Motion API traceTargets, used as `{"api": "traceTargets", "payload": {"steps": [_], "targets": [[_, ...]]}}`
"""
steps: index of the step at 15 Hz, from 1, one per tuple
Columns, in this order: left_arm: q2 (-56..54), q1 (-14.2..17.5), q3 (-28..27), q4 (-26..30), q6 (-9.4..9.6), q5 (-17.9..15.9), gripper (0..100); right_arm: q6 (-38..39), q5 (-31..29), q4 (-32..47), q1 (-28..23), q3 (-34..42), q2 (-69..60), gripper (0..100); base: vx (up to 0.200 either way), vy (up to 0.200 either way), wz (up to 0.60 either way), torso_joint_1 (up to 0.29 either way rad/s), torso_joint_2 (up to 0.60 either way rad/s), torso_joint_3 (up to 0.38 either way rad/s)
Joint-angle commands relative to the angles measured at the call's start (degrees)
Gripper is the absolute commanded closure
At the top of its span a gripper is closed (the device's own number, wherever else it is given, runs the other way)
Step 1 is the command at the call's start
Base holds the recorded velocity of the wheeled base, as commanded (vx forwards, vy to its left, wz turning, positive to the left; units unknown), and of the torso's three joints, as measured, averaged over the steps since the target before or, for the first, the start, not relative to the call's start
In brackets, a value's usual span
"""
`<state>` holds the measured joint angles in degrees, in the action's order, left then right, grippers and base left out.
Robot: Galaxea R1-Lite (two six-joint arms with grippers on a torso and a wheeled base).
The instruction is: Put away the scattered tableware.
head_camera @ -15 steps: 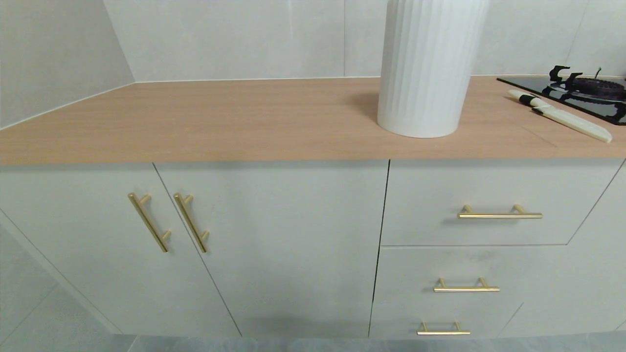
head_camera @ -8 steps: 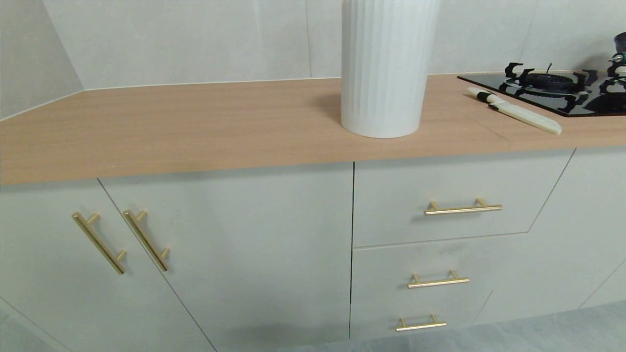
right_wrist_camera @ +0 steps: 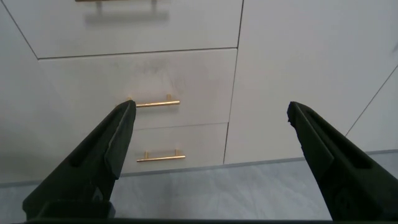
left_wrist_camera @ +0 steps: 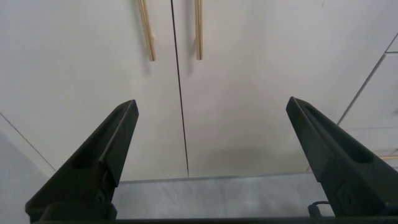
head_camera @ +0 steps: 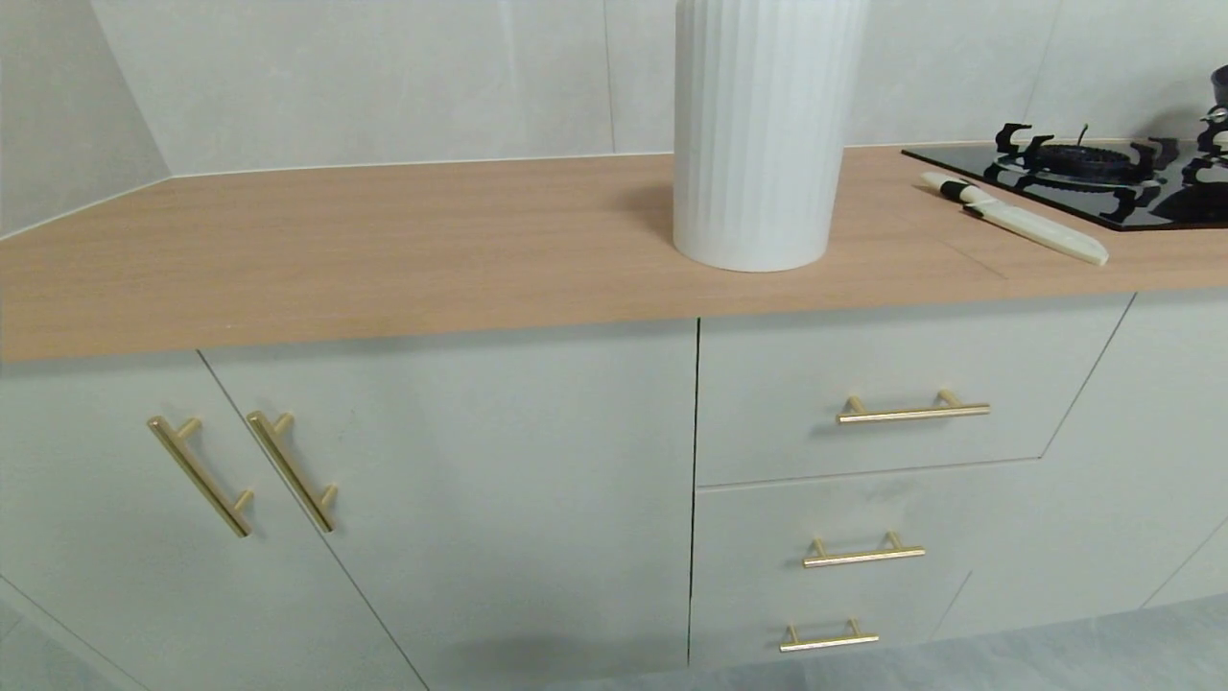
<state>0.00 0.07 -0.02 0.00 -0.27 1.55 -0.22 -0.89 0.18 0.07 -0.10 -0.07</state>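
Nearest, low before the cabinet fronts: left gripper (left_wrist_camera: 211,104) spread wide and empty facing the paired doors (left_wrist_camera: 249,74), right gripper (right_wrist_camera: 210,106) equally spread and empty facing the drawers (right_wrist_camera: 137,81). Higher and farther, on the wooden countertop (head_camera: 384,250): a tall white ribbed container (head_camera: 758,134), then at far right a pale knife (head_camera: 1031,226) lying flat just beside the black hob (head_camera: 1055,187), well apart from both grippers. Probably light, stiff and smooth, perhaps brittle in the blade and awkward to lift from flat; best pinched across the handle end by the dark band, firmly, without twisting.
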Motion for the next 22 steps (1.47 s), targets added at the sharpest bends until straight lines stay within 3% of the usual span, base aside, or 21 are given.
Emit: {"api": "traceTargets", "payload": {"steps": [1,10,22], "targets": [[0.00,0.01,0.02,0.00,0.00,0.03,0,-0.04,0.01,-0.01,0.01,0.01,0.07,0,0.000,-0.200,0.00,0.002,0.00,0.002],[0.00,0.01,0.02,0.00,-0.08,0.03,0,-0.04,0.01,-0.09,0.01,0.01,0.07,0,0.000,-0.200,0.00,0.005,0.00,0.001],[0.00,0.01,0.02,0.00,-0.08,0.03,0,-0.22,0.01,-0.01,0.01,0.01,0.07,0,0.000,0.000,0.05,-0.001,0.00,0.001]]}}
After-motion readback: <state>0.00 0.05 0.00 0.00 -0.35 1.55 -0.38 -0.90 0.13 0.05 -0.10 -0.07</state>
